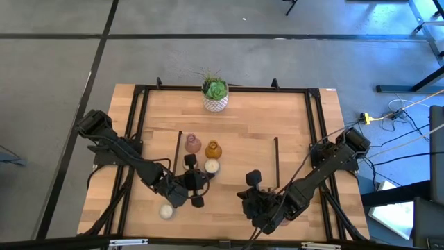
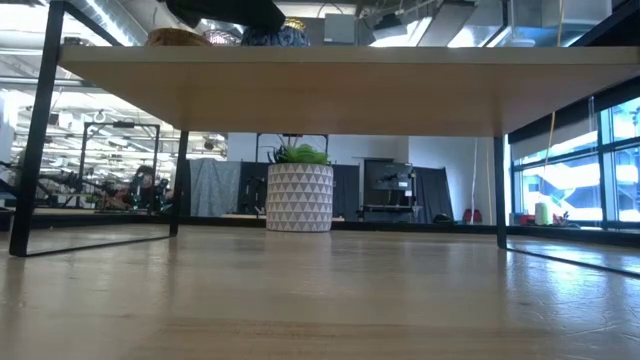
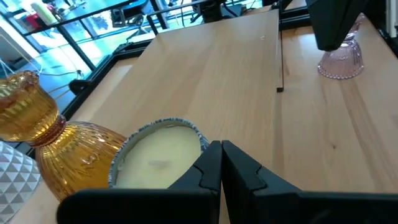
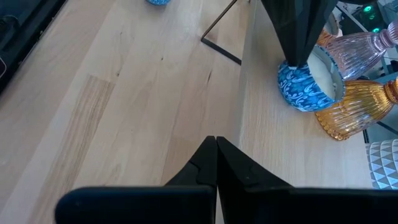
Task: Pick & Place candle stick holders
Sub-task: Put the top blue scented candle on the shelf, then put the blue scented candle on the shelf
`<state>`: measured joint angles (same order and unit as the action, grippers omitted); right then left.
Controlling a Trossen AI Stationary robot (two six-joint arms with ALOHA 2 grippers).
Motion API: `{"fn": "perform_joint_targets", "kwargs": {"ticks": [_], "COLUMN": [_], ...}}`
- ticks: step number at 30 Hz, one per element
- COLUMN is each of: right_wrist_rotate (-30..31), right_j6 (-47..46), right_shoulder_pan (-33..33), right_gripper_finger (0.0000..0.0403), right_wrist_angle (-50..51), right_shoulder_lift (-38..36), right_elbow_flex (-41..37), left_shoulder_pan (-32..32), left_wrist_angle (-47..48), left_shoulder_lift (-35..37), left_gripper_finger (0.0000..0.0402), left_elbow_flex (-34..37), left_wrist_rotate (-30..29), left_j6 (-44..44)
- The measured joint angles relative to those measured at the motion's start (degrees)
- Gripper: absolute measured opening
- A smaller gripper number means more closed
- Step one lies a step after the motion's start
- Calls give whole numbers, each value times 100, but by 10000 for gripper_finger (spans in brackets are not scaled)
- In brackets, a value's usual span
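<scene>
High view, surface: I see a wooden surface (image 1: 277, 121) with a black frame on it; a white pot with a green plant (image 1: 216, 94) stands at the far edge.
High view, holders: a pink holder (image 1: 193, 144) and an amber holder (image 1: 213, 149) stand side by side near the middle; a cream-topped round holder (image 1: 211, 167) sits just in front of the amber one; another cream round holder (image 1: 166, 211) lies near the front edge, well apart from the cluster.
High view, left gripper: the left gripper (image 1: 193, 180) sits just beside the cluster, close to the cream-topped holder.
High view, right gripper: the right gripper (image 1: 254, 189) waits near the front edge, right of the cluster.

Low view: I see the plant pot (image 2: 299, 197) across the bare surface (image 2: 320, 300), under a raised shelf.

Left wrist view: fingers (image 3: 245, 171) together, pressed tip to tip, holding nothing; cream-topped holder (image 3: 160, 154) just beyond them, touching or nearly touching the amber holder (image 3: 59, 146); pink holder (image 3: 342, 59) farther off.

Right wrist view: fingers (image 4: 239, 168) together, nothing between them; a blue-patterned round holder (image 4: 305, 84) stands beside the amber holder (image 4: 357, 112) and pink holder (image 4: 364, 46), with the left arm's finger over it.
</scene>
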<state>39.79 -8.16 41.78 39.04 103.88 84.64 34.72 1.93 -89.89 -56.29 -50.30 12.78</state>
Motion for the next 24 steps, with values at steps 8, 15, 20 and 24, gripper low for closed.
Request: {"fn": "perform_joint_targets", "kwargs": {"ticks": [8,15,20,24], "right_wrist_rotate": [0,1,0,0], "right_j6": [-1,-14,-41,-44], "right_shoulder_pan": [0,0,2,2], "right_gripper_finger": [0,0,0,0], "right_wrist_angle": [3,38,56,6], "right_shoulder_lift": [0,0,0,0], "right_elbow_flex": [0,0,0,0], "left_shoulder_pan": [22,564,949,1332], "left_wrist_angle": [-24,354,1735,2454], "left_shoulder_lift": [0,-7,-4,7], "left_gripper_finger": [1,1,1,1], "left_elbow_flex": [-17,-973,-2160,-2511], "left_wrist_rotate": [-114,-295,1292,2901], "left_j6": [-2,-508,735,2853]}}
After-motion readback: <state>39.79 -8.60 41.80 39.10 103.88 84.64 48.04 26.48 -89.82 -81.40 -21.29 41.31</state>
